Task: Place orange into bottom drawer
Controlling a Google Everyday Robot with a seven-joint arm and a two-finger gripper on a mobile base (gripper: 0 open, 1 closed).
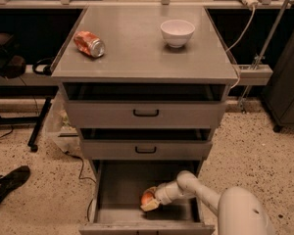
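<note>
The bottom drawer (118,190) stands pulled out, its grey floor showing. The orange (147,197) is low inside the drawer, near the middle of its width, at or just above the floor. My gripper (150,201) reaches in from the lower right on the white arm (196,190), and its pale fingers (151,206) sit around the orange. I cannot tell whether the orange rests on the floor.
On the cabinet top (137,48) lie an orange-red soda can (88,43) on its side at left and a white bowl (177,32) at right. Two drawers with black handles (146,113) sit above. A shoe (10,180) lies on the floor at left.
</note>
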